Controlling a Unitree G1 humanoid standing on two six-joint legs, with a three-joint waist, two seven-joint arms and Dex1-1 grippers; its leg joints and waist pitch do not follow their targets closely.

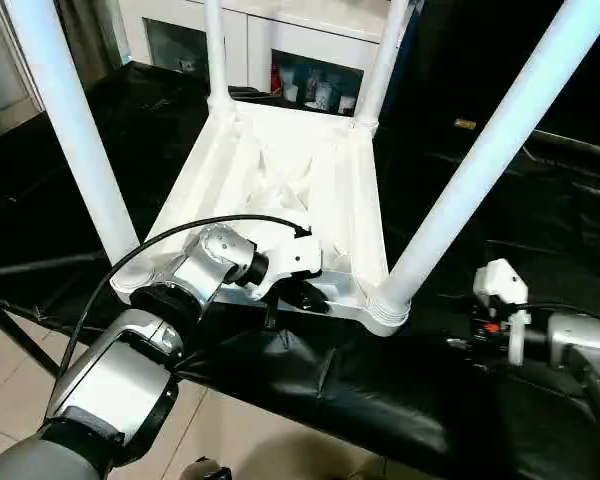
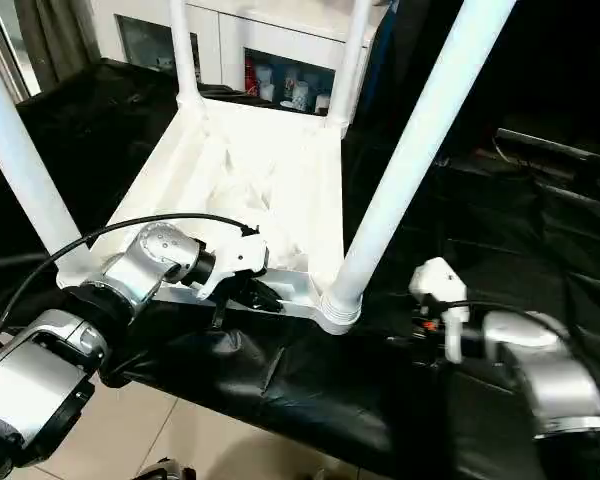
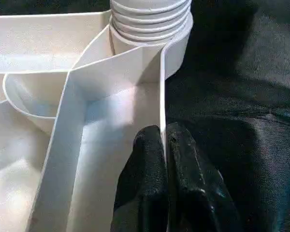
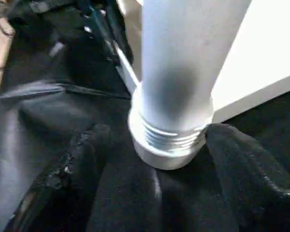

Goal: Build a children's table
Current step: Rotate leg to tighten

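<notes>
Table (image 1: pixel 280 180) upside-down on black-covered tabletop (image 1: pixel 310 385), 4 legs up; white cabinet (image 1: pixel 280 40) behind, tile floor (image 1: pixel 240 440) below. L hand (image 3: pixel 163 145) clamped on table's rim wall nr corner socket. R hand (image 4: pixel 154 140) fingers apart, still short of near leg (image 4: pixel 179 72) base.

No text, label, brand, number or sign can be read on anything here.

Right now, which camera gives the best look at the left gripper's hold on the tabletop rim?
The left wrist view: the left gripper pinches the tabletop's thin rim wall between its fingers. Both eye views show that grip from above, mostly hidden by the wrist.
</notes>
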